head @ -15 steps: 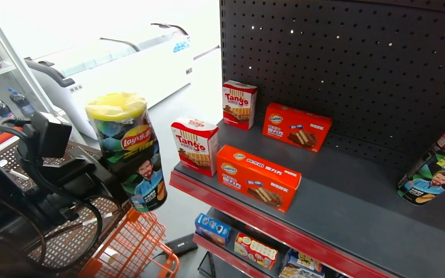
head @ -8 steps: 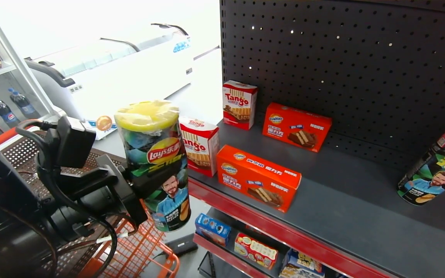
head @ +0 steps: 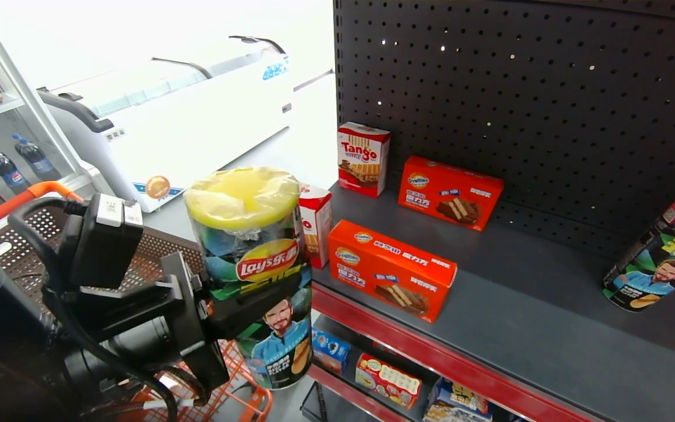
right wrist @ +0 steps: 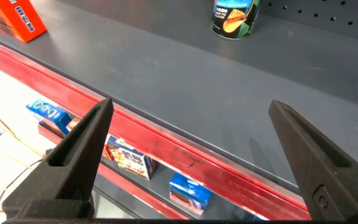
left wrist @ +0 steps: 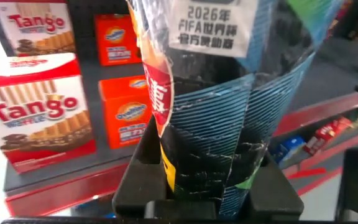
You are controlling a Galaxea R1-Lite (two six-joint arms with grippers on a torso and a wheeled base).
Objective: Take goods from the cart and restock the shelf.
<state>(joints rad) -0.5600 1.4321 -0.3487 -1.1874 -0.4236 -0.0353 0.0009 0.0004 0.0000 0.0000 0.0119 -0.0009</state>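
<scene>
Fingers (head: 238, 308) on my left arm are clamped round the middle of a chip can (head: 249, 252), one on each side of it. I hold the can upright in the air, just off the left end of the shelf (head: 519, 305) and above the cart (head: 156, 258). It covers most of the front wafer box (head: 316, 220) beside an orange box (head: 393, 269). My right fingers (right wrist: 82, 152) are spread wide with nothing between them, over the shelf's red front edge. A second chip can (right wrist: 236, 15) stands farther back on the shelf, near the pegboard.
</scene>
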